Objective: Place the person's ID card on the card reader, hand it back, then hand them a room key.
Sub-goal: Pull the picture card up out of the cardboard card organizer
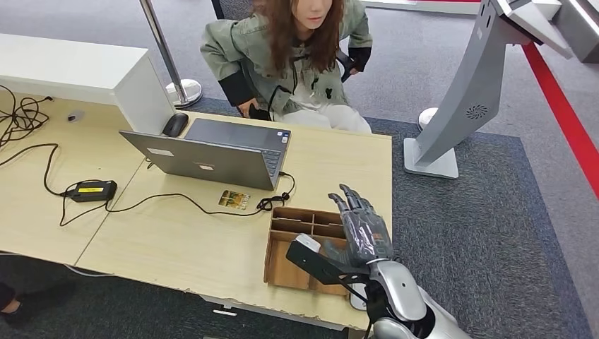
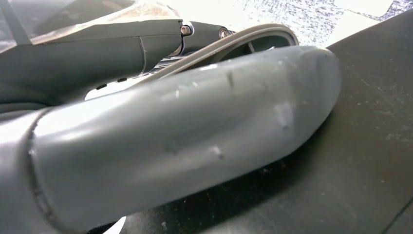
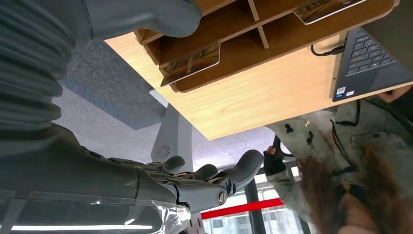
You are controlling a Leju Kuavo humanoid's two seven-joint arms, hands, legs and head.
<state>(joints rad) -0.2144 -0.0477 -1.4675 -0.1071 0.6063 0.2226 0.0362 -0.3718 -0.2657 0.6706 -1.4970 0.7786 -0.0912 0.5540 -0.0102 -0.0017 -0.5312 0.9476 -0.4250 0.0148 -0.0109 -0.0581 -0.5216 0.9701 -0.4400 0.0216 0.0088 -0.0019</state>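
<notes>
Our right hand (image 1: pixel 362 229) hovers over the partitioned wooden tray (image 1: pixel 286 265), fingers spread, grasping nothing. We see a patterned gold card (image 1: pixel 234 200) flat on the desk beside the grey laptop (image 1: pixel 219 154), long axis along its front edge. Our left hand (image 2: pixel 180 131) is unreadable.

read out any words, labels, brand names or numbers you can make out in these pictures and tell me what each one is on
None can be read.
Yellow label on the power adapter: too small.
White stickers on the laptop: blurred.
Printed card on the desk: illegible.
Card in the wooden organizer: print too blurred.
</notes>
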